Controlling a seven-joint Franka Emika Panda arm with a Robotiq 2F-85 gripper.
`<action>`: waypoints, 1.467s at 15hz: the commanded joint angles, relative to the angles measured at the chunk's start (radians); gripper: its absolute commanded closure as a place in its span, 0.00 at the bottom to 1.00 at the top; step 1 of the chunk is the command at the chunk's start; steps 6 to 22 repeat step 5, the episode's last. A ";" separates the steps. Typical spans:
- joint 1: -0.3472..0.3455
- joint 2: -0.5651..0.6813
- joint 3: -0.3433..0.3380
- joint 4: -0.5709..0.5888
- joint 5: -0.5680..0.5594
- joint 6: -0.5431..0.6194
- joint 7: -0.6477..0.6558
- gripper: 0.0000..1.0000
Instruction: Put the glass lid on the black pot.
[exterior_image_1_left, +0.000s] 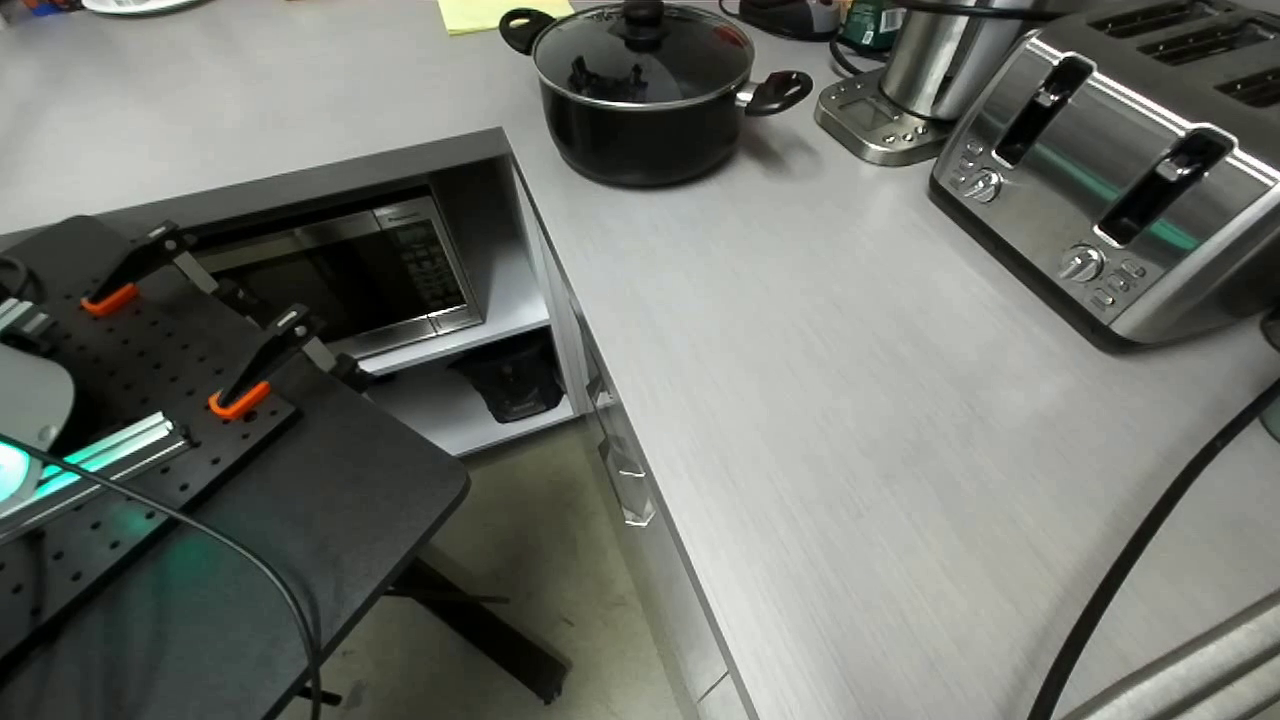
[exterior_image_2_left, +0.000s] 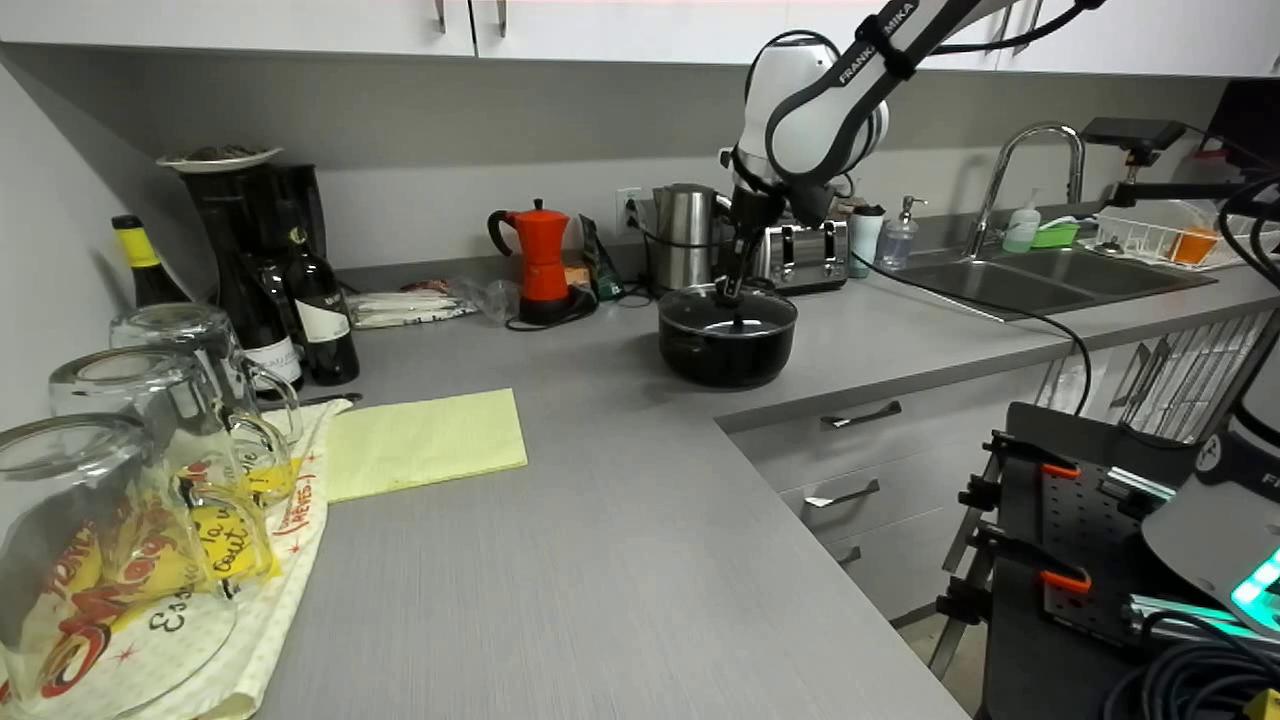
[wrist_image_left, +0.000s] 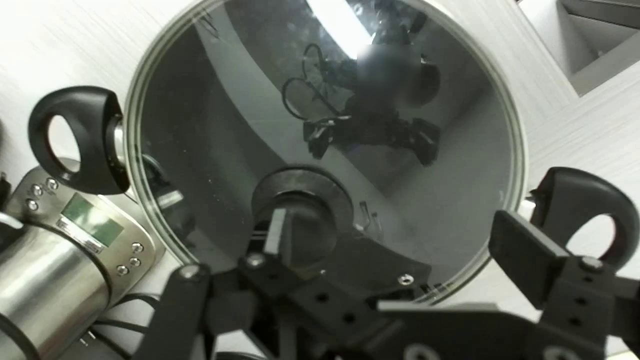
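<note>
Wrist view | glass lid (wrist_image_left: 325, 145): round, reflective, black-knobbed | end effector (wrist_image_left: 392, 232): jaws apart

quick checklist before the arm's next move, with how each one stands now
Glass lid seated on the black pot: ok, rim looks flush in both exterior views.
Pot upright on the counter: ok.
Pincer open: ok, fingers well apart in the wrist view.
Pincer raised clear of the lid: cannot tell, it's by the knob.
Fingers not touching the knob: cannot tell, one overlaps it in the wrist view.
</note>
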 joint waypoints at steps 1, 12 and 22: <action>-0.005 -0.179 0.017 -0.208 0.017 0.064 -0.078 0.00; 0.007 -0.306 0.016 -0.358 0.043 0.058 -0.161 0.00; 0.007 -0.306 0.016 -0.358 0.043 0.058 -0.161 0.00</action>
